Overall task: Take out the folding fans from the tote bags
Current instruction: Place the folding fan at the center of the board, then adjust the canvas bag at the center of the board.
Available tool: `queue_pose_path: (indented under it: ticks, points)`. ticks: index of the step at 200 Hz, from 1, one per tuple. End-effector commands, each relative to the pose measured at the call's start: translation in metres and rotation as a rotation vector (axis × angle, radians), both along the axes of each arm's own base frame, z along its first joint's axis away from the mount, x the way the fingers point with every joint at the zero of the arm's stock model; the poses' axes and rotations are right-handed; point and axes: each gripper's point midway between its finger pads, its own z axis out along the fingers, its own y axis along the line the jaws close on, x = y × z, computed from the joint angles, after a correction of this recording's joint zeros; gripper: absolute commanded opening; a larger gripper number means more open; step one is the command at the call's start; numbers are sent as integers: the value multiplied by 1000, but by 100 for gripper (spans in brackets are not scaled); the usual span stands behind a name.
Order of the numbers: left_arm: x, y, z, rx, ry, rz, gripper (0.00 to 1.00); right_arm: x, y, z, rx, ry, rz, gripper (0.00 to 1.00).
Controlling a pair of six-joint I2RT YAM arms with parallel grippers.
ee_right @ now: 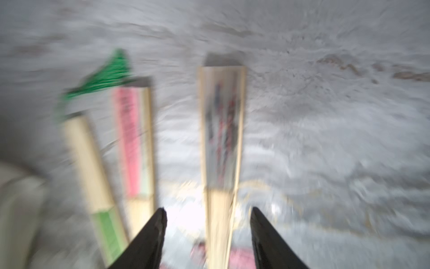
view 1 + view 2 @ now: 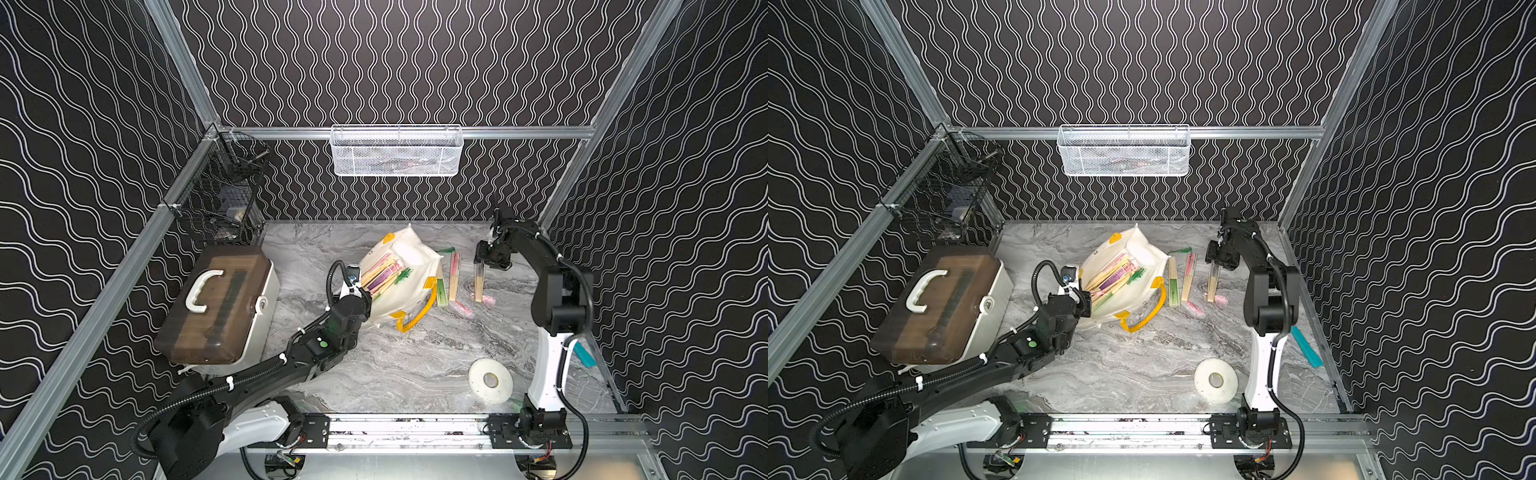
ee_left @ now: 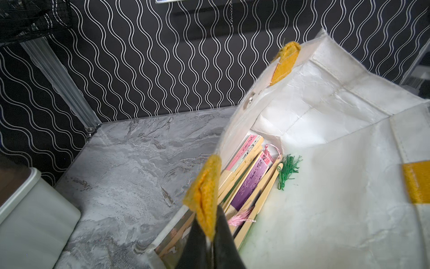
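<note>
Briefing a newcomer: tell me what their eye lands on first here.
The white tote bag lying open mid-table, stuffed with colourful folding fans, draws the eye first; the left gripper pinches its rim at a yellow patch. Right of it three fans lie on the marble table, the right gripper open over the outermost fan.

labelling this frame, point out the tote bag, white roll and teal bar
tote bag [image 2: 415,301], in a top view, white side panel
white roll [image 2: 477,376], in a top view, flat face beside hole
teal bar [image 2: 585,355], in a top view, its middle
</note>
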Motion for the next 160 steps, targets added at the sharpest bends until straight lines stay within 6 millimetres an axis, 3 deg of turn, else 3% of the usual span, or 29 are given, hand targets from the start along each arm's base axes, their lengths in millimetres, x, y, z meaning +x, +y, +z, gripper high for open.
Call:
queue_pose_path:
  ticks: [1, 32, 48, 71, 86, 119, 160]
  points:
    - [2, -5, 11, -30, -53, -29, 0, -8, 35, 78, 179, -214, -3, 55]
    - [2, -12, 14, -15, -95, -76, 0, -51, 111, 152, 401, -441, 104, 50]
    - [4, -13, 15, -1, -101, -76, 0, -75, 156, 173, 487, -501, 192, 48]
    - [4, -15, 17, -5, -104, -85, 0, -102, 204, 167, 527, -476, 283, 45]
    - [3, -16, 18, -16, -99, -91, 0, -111, 226, 151, 494, -455, 319, 44]
    - [1, -15, 14, -32, -11, -78, 0, -106, 241, 109, 443, -366, 324, 43]
    - [-3, -10, 9, -2, 236, -17, 0, -90, 244, 82, 334, -300, 327, 43]
